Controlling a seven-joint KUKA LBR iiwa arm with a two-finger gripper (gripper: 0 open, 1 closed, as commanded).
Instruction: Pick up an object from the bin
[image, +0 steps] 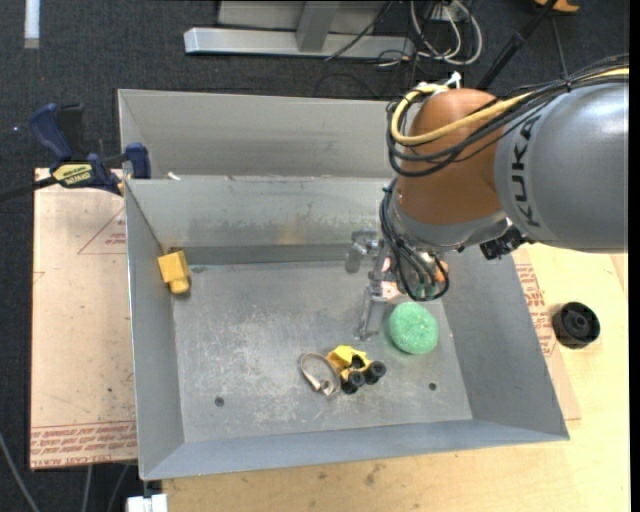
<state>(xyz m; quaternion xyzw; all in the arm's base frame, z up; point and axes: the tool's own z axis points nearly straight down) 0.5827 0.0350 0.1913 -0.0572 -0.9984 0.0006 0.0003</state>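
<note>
Dark speckled carpet floor (80, 60), pale metal stand foot (300, 38) at the top, tangled black and white cables (445, 35) beside it

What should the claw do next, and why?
Probably slide a little toward the green ball, since it lies right beside the claw, nearer than the yellow-and-black toy or the yellow block across the bin.
</note>
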